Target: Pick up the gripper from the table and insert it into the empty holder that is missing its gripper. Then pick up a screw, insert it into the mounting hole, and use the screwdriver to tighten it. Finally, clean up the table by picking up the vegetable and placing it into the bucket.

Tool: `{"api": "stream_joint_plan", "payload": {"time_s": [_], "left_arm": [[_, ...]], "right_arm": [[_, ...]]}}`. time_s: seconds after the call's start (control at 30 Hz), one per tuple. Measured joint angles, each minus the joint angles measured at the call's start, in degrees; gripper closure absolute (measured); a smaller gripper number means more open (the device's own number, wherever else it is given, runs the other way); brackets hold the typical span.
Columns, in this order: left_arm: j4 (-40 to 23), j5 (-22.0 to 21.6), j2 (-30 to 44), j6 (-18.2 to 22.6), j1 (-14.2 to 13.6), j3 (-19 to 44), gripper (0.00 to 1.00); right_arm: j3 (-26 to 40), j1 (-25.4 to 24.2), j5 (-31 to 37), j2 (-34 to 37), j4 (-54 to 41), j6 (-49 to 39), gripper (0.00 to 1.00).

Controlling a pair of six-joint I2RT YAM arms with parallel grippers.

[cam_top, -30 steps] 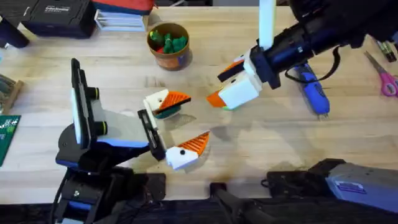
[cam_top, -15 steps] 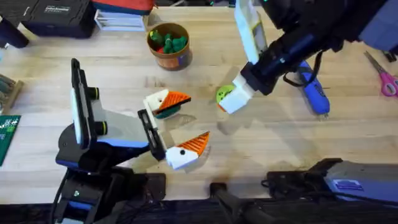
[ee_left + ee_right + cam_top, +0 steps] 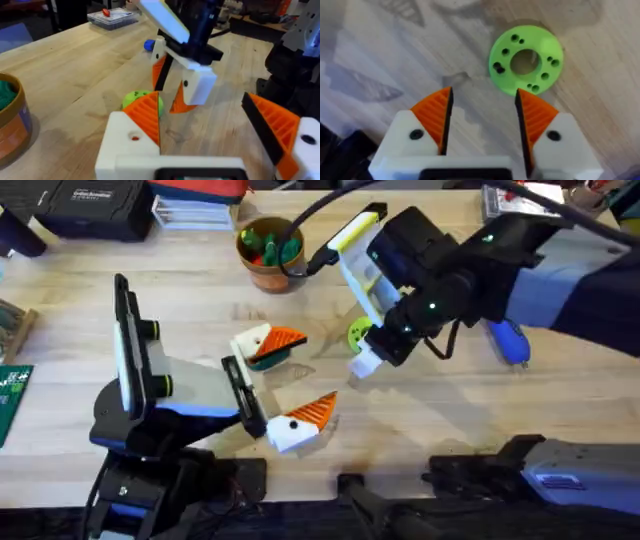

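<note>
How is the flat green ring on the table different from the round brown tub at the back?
The green ring is bright green; the bucket is brown-orange with a blue band. The ring lies flat with little holes around a big middle hole; the bucket stands tall with walls and holds green and red toys. The ring sits right by the right gripper, while the bucket stands apart, farther back. Both are round and rest on the wooden table.

Bright green ring-shaped disc (image 3: pixel 526 61) flat on wooden table (image 3: pixel 150 250); clear lidded box (image 3: pixel 113 16), possibly holding screws
</note>
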Motion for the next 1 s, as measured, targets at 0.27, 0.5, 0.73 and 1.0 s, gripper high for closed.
{"api": "stream_joint_plan", "payload": {"time_s": [0.27, 0.5, 0.73, 1.0], "left_arm": [[0.0, 0.0, 0.0, 0.0, 0.0, 0.0, 0.015], [0.0, 0.0, 0.0, 0.0, 0.0, 0.0, 0.015], [0.0, 0.0, 0.0, 0.0, 0.0, 0.0, 0.015], [0.0, 0.0, 0.0, 0.0, 0.0, 0.0, 0.015]], "right_arm": [[-1.13, 0.63, 2.83, 1.33, 6.2, 2.47, 0.505], [-1.41, 0.67, 3.53, 6.7, 6.86, 3.0, 0.699], [-1.39, 0.67, 3.91, 6.84, 8.43, 3.39, 0.8], [-1.39, 0.67, 3.89, 6.84, 8.68, 3.42, 0.78]]}}
